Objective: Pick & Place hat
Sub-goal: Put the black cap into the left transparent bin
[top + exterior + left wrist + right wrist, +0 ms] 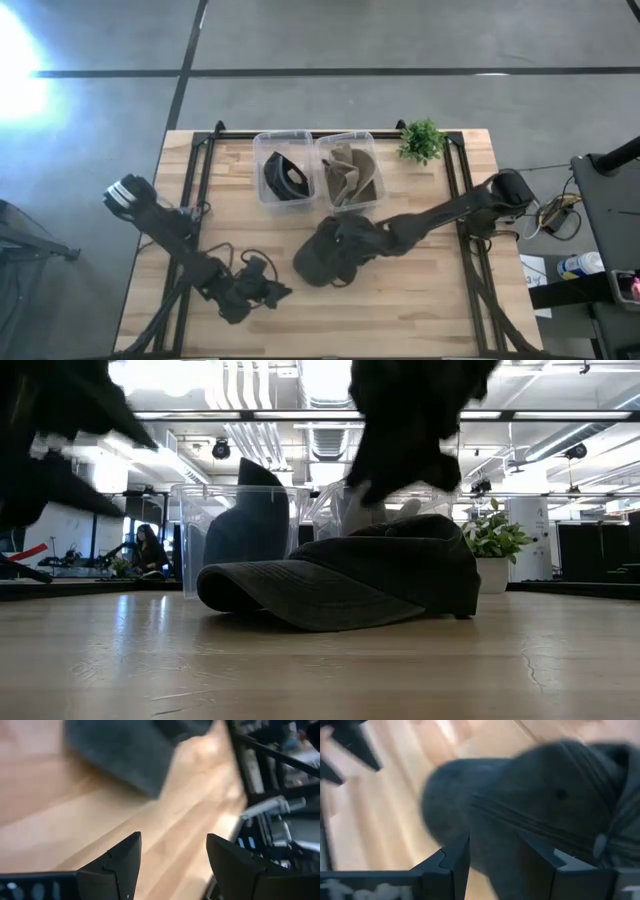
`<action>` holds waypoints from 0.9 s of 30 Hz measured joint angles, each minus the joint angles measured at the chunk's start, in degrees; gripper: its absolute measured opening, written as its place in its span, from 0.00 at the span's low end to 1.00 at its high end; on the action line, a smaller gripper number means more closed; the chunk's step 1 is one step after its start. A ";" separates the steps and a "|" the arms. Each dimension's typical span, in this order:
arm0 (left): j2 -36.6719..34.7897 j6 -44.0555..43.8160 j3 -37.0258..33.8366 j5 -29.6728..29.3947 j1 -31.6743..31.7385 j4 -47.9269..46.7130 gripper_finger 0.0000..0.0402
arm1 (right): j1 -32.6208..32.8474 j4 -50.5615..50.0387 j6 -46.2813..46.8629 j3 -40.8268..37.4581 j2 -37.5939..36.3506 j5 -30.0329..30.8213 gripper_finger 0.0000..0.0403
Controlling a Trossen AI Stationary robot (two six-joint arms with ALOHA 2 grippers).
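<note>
A dark grey cap point(320, 262) lies on the wooden table in front of the two bins, its brim and rim flat on the wood point(350, 580). My right gripper point(347, 238) reaches in from the table's right and is moving, part open, just over the cap's crown. In the right wrist view, its fingers point(502, 845) show over the cap. My left gripper point(262, 290) is moving, part open, near the table's near-left part, above bare wood point(172, 855). The cap's brim point(125, 750) shows ahead of it. My right gripper comes at the cap's crown point(520, 820) from above and from the table's right. Its part-open fingers are above the cap. I cannot tell whether they touch the cloth.
Two clear plastic bins stand at the far middle. The left bin point(282, 175) holds a dark hat, and the right bin point(350, 175) holds a tan one. A small green plant point(422, 140) stands at the far right. Black frame rails point(465, 200) run along both sides.
</note>
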 joint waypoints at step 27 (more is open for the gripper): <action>13.54 -8.71 1.73 -10.96 7.75 11.16 0.54 | 0.07 12.87 4.70 2.74 15.50 -11.57 0.32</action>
